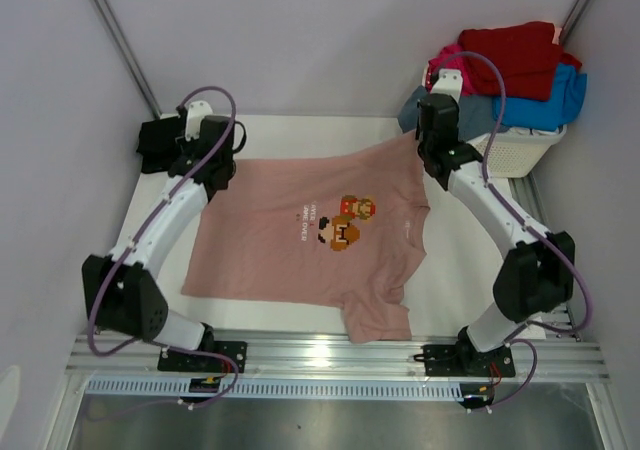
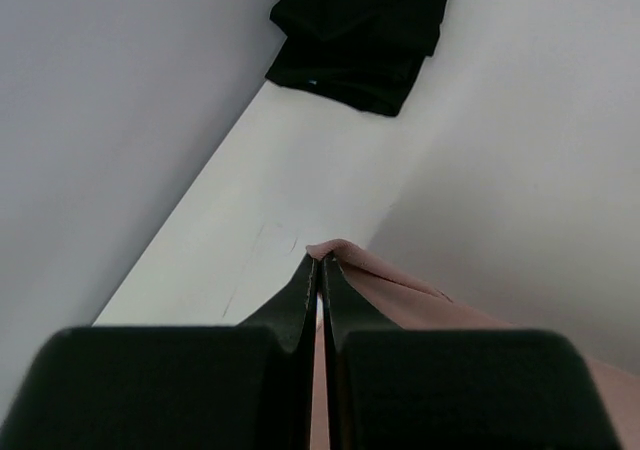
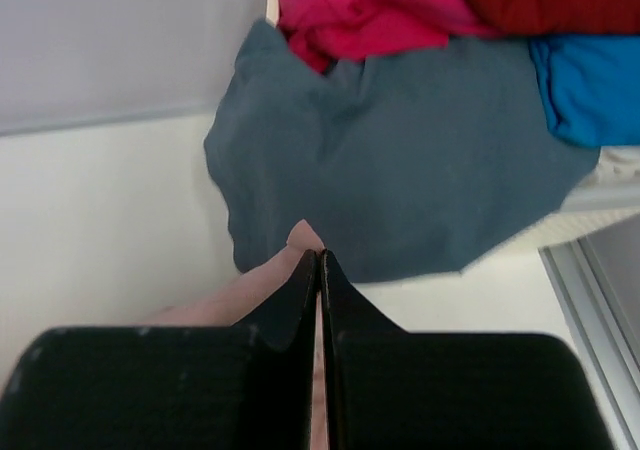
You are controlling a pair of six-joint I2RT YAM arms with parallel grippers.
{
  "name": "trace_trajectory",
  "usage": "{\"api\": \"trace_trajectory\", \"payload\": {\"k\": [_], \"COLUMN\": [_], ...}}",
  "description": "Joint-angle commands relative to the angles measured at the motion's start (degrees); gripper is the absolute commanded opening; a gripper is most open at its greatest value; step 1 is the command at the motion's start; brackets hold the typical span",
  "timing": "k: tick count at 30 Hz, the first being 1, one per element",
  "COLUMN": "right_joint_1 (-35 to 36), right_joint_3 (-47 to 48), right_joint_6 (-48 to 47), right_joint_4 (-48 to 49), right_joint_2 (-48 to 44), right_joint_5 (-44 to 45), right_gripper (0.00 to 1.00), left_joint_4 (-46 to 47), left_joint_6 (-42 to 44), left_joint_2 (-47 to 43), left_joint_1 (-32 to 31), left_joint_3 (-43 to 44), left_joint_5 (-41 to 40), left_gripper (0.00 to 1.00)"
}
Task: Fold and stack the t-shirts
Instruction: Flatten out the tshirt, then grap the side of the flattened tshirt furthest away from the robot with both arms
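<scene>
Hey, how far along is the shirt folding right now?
One black shirt lies folded at the table's far left corner. In hand: the pink shirt is spread out, left tool and right tool each shut on its far edge. Left: folding it, plus the red shirt, magenta shirt, blue shirt and slate shirt heaped on the basket.

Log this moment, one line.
left gripper: shut on dusty-pink cotton t-shirt, far-left corner | right gripper: shut on its far-right tip | shirt: spread unfolded on white table

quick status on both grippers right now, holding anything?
Left gripper: closed, pinching an edge of the pink t-shirt.
Right gripper: closed, pinching another edge of the same pink t-shirt.
</scene>
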Motion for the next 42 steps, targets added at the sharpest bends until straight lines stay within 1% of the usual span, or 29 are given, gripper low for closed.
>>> {"api": "trace_trajectory", "payload": {"k": [1,4,5,7,10,12,15,17,20,22,25,29,32,36,39,42], "right_joint_1": [-2.29,-2.73,-2.74,-2.74,-2.91,-3.17,-3.53,-3.96,-5.02,-5.72,-6.16,-7.83,-9.15,-10.56,-11.35,-11.53], "right_joint_3": [9.44,14.81,15.34,15.09,15.00,15.09,16.40,19.99,25.71,28.34,32.48,37.22,39.34,43.11,44.00,43.74], "right_joint_6": [0.73,1.08,1.08,0.38,-0.41,-0.15,-1.11,-1.29,-0.68,-0.15,-0.24,1.34,2.75,4.07,4.86,5.30], "right_joint_4": [-0.38,-1.08,-0.56,1.80,3.39,4.45,6.91,6.74,5.25,4.19,3.84,3.40,3.05,3.05,2.61,1.47], "right_joint_2": [6.54,11.47,12.10,13.33,14.56,15.71,17.46,19.48,21.50,23.61,26.86,30.82,33.55,36.36,37.77,38.30], "right_joint_5": [-0.91,-2.14,-2.49,-3.55,-4.43,-5.74,-6.45,-6.89,-7.59,-9.52,-10.23,-11.46,-13.31,-15.24,-17.26,-19.28], "right_gripper": [0.00,0.00,0.00,0.00,0.00,0.00,0.00,0.00,0.00,0.00,0.00,0.00,0.00,0.00,0.00,0.00], "left_joint_4": [-1.68,-2.48,-3.00,-3.18,-1.09,3.20,4.72,5.86,9.29,11.04,12.28,11.67,14.55,17.20,17.73,16.95], "left_joint_6": [-0.99,1.03,1.29,1.65,2.61,5.24,6.04,6.48,8.58,9.47,11.40,13.42,16.76,19.84,21.25,20.64], "left_joint_2": [7.55,14.15,15.47,18.29,19.35,19.26,19.44,19.09,18.82,19.35,21.54,25.41,27.69,29.98,30.34,29.81], "left_joint_1": [3.13,3.75,3.84,4.19,4.54,4.72,5.51,6.29,7.96,8.67,9.73,11.05,11.57,12.36,12.45,12.37], "left_joint_3": [11.65,15.55,18.52,20.47,20.84,19.26,19.95,20.13,20.31,21.18,23.46,27.16,28.39,30.33,30.68,29.72], "left_joint_5": [1.02,0.15,-1.08,-1.18,-1.09,-1.26,-1.35,-1.70,0.05,0.23,0.05,-0.47,-2.31,-2.67,-3.37,-3.20], "left_gripper": [0.01,0.00,0.00,0.00,0.01,0.00,0.01,0.00,0.00,0.00,0.00,0.00,0.00,0.00,0.00,0.00]}}
